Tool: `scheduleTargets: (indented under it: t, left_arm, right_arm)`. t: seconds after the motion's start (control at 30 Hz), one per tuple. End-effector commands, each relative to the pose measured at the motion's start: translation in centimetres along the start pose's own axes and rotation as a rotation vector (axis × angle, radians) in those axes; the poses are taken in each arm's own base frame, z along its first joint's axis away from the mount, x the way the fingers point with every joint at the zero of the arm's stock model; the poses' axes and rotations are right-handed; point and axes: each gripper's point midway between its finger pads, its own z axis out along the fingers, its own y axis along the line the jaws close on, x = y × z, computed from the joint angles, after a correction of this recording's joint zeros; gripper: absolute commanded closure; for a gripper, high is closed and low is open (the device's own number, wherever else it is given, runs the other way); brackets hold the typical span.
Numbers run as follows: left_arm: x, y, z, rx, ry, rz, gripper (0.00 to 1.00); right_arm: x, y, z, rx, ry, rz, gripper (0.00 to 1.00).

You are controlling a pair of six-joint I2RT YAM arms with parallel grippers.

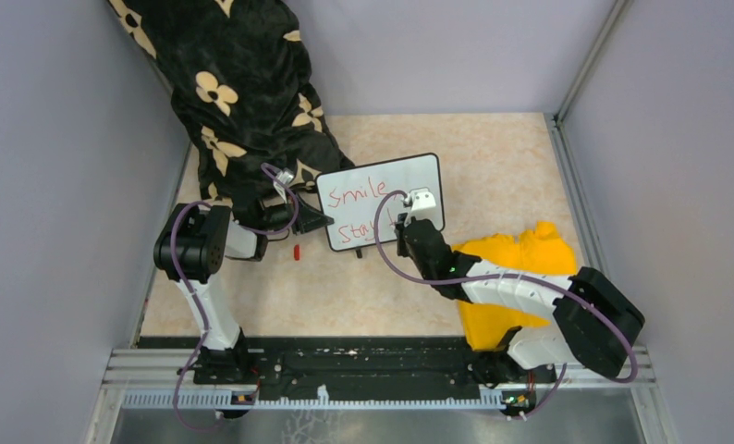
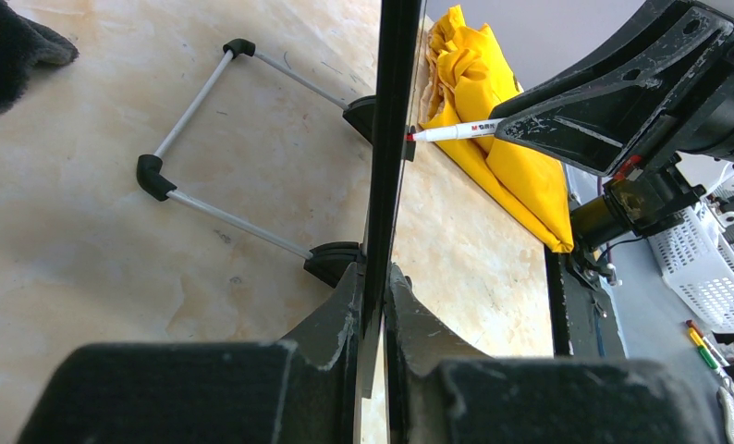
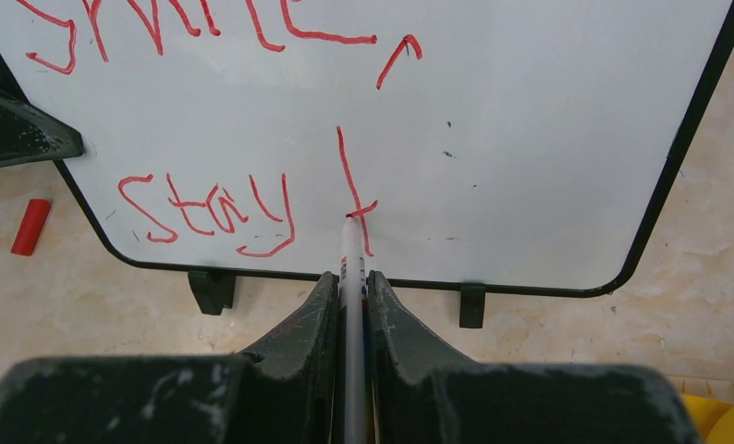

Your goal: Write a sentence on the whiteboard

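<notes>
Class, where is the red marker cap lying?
In the top view, the red cap lies on the table just left of the whiteboard, near its lower corner.

You are seeing the small rectangular white board (image 3: 548, 139) shining glossy and smooth inside a thin black plastic-looking frame. Its thin silver support rods (image 2: 238, 222) are looking like bare metal. The beige marbled surface (image 2: 86, 259) is giving off a smooth, faint sheen. The crumpled yellow cloth (image 2: 520, 166) is looking soft and matt, the black flower-patterned fabric (image 1: 243, 83) fleecy. The right gripper (image 3: 350, 282) is showing matt black, grey-scuffed jaws around a slim white marker (image 3: 351, 252) of smooth plastic.
</notes>
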Motion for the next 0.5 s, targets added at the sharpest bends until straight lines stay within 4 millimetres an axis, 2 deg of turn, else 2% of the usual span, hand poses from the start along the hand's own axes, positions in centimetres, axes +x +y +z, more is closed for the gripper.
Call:
scheduleTargets:
  t: [0.0, 0.47]
  left_arm:
    - [2.1, 0.8, 0.3, -0.036, 0.040, -0.088, 1.00]
    - [2.1, 0.8, 0.2, -0.036, 0.040, -0.086, 1.00]
  right_arm:
    - [-1.3, -0.3, 0.2, 0.023, -0.038, 0.035, 1.00]
    - [-0.9, -2.5, -0.9, 0.095, -0.038, 0.042, 1.00]
